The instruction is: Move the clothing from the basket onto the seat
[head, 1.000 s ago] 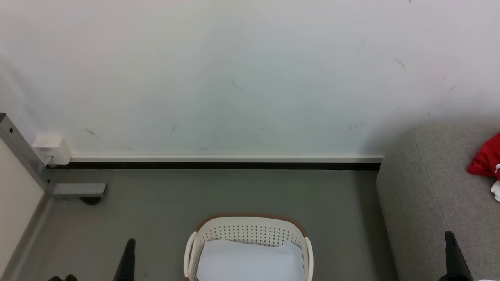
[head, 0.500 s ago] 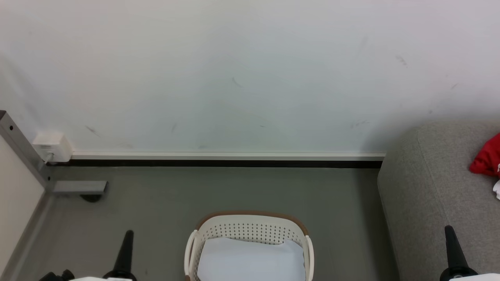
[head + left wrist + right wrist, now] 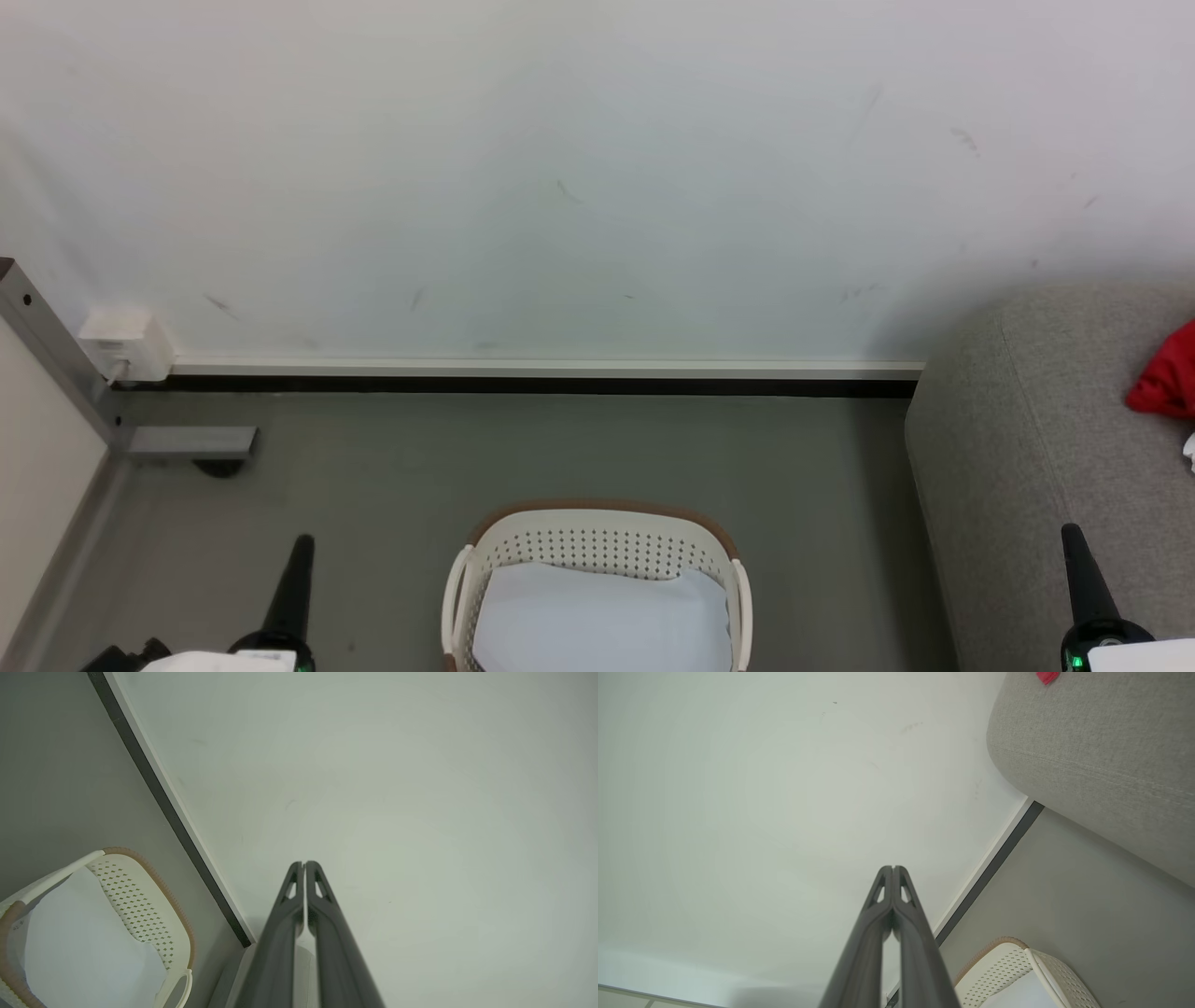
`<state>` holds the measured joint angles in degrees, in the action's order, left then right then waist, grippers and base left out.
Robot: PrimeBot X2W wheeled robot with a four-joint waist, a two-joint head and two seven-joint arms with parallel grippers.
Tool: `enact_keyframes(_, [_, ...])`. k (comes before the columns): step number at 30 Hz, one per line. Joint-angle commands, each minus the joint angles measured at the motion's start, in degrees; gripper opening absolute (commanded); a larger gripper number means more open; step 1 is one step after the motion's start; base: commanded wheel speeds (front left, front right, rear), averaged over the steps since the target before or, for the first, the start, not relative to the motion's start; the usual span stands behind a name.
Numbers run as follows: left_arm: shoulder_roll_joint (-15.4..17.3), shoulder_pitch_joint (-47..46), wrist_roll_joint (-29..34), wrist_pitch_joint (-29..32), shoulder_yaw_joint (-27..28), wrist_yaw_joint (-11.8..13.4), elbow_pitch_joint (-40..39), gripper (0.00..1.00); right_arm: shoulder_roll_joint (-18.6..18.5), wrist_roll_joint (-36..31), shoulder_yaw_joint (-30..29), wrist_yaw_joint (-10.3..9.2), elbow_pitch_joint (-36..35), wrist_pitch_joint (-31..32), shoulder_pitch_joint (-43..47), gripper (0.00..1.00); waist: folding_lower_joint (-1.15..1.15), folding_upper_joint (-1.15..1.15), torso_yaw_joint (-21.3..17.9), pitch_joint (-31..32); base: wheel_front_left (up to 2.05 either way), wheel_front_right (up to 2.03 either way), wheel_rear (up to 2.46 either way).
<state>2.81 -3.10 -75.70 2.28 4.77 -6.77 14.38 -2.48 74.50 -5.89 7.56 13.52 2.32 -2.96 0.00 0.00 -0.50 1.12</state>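
Head view, basket: we see the basket (image 3: 597,511) on the floor below the wall; inside shows a pale sheet (image 3: 597,621), no red
Head view, seat: the clothing (image 3: 1165,383) lies on the seat (image 3: 1027,448), well in from its rounded end, so we judge the moving done
Left wrist view: our left hand (image 3: 303,864) is closed on nothing, aimed at the wall, seemingly idle
Right wrist view: our right hand (image 3: 893,868) is closed and empty too, clear of basket and seat
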Motion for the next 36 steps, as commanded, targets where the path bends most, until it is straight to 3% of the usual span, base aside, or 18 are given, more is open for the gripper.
enact_keyframes(1, [0.23,-0.98,-1.29,0.33,0.26,-0.28,-0.40,0.00,-0.60,1.49,-0.21,-0.09,-0.05,0.25,-1.04,0.00,0.00,0.00,0.02,-0.05,0.00,0.00,0.00])
enact_keyframes(36, [0.15,-3.32,-15.92,4.25,1.83,-0.85,-0.40,0.00,-0.63,17.19,-0.76,-0.13,0.55,4.24,-3.46,0.00,0.00,0.00,0.46,-1.20,0.00,0.00,0.00])
